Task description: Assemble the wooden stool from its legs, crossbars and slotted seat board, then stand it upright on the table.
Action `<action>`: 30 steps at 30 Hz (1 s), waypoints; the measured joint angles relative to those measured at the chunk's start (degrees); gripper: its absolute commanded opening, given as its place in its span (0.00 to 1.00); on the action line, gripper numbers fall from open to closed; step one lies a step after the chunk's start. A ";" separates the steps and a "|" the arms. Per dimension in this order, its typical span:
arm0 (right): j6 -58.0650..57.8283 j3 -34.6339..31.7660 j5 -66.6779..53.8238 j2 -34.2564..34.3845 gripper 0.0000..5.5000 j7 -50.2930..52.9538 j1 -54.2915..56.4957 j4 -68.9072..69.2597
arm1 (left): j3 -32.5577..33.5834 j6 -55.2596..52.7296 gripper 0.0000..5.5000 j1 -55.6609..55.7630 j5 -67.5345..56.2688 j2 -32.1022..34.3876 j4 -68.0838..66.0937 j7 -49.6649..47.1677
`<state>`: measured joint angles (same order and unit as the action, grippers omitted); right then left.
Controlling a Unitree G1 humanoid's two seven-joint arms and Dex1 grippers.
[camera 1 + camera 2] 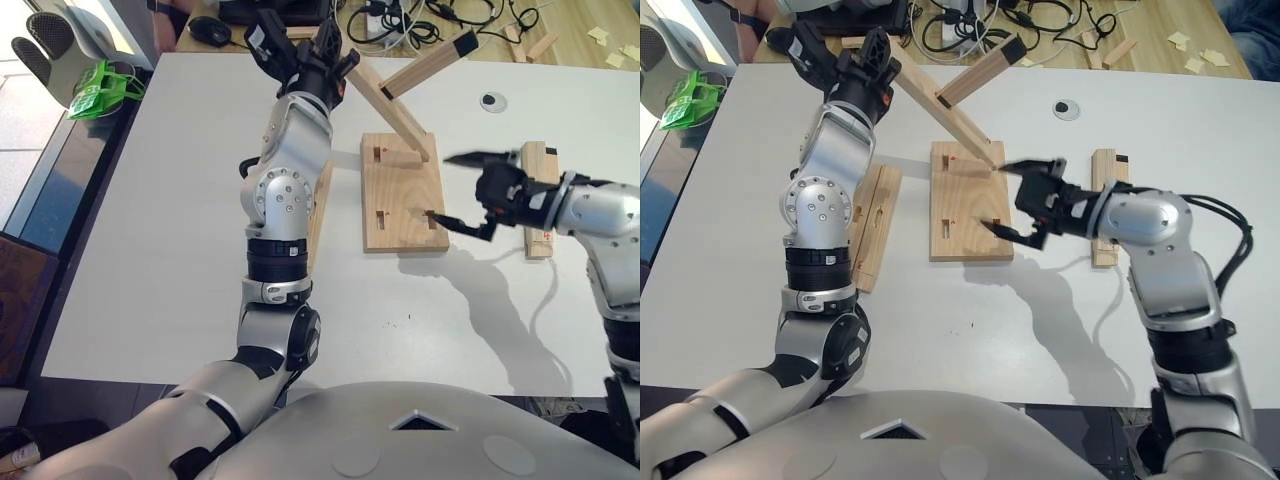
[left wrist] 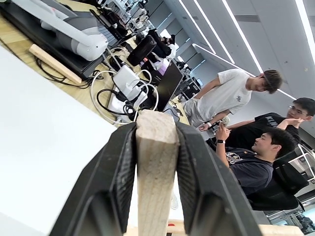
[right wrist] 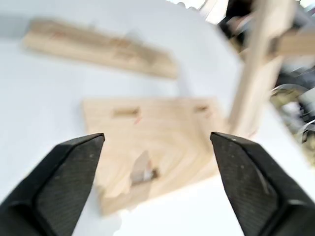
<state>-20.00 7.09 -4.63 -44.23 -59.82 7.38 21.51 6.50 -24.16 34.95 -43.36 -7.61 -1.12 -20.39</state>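
You're early: left gripper (image 1: 338, 68) clamps the pale wooden leg frame (image 1: 395, 107), seating it in the slotted wooden seat board (image 1: 395, 235). Right gripper (image 1: 445, 188) is open beside the board, and the flat wooden leg pieces (image 1: 876, 225) flanking it are unfitted.

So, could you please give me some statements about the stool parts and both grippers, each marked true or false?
1. The left gripper is shut on a wooden leg. True.
2. The seat board stands upright on legs. False: it lies flat on the table.
3. The right gripper is shut on the seat board. False: it is open and empty, at the board's right edge.
4. A loose wooden part lies on the table to the right of the seat board. True.
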 measured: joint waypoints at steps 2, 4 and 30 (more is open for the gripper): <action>1.43 0.72 0.89 -2.88 0.59 -2.13 -1.55 -2.50 | 0.16 -0.10 0.19 0.87 0.00 0.24 0.19 0.86; 2.71 1.24 1.55 -5.18 0.53 -3.98 -3.07 -5.29 | 0.38 -0.55 0.19 2.63 0.14 0.52 0.58 1.51; 2.01 20.69 14.53 11.45 0.00 -6.27 20.33 -29.71 | 5.65 -12.88 0.19 9.02 4.44 10.18 9.36 4.59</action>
<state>-17.98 27.77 9.90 -32.78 -66.09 27.71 -8.19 12.15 -37.04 43.98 -38.92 2.57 8.24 -15.81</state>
